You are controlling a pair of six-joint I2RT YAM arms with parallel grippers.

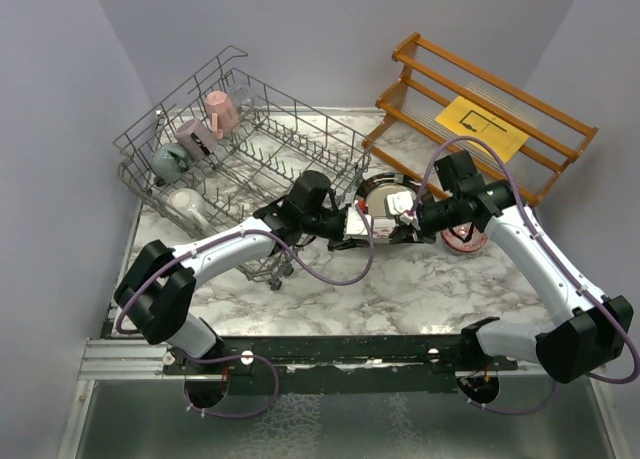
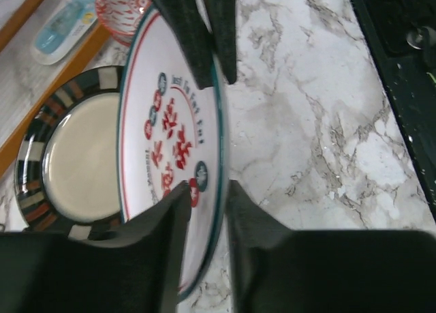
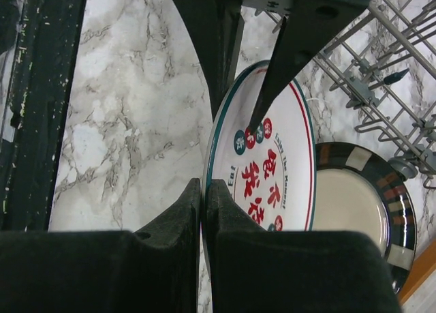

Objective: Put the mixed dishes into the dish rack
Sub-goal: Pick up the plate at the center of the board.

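The step in hand looks like a handover. The left claw (image 2: 208, 190) sits astride the lower rim of the plate with red characters (image 2: 170, 136), one finger on each face. The pictures do not show whether its pads are pressing yet. The plate stands on edge above the worktop (image 1: 400, 289), just in front of a striped black-rimmed plate (image 2: 75, 163) that lies flat. At the opposite rim the right claw (image 3: 203, 185) is clamped on the plate, its fingers almost together.

To do this well, the left claw should bite firmly and squarely on the rim before the right one lets go. The plate should then travel upright, so it can drop straight between the tines.

The dish rack (image 1: 275, 159) stands at the far left. Along its left side it holds a grey-teal mug (image 1: 170, 161), a cream mug (image 1: 187, 204), a mauve mug (image 1: 193, 137) and a pink mug (image 1: 222, 112). The rows of tines nearer the arms look free. Further right, a red bowl (image 1: 465, 239) waits on the worktop. The wooden shelf (image 1: 450, 67) carries a yellow sheet (image 1: 482, 127).
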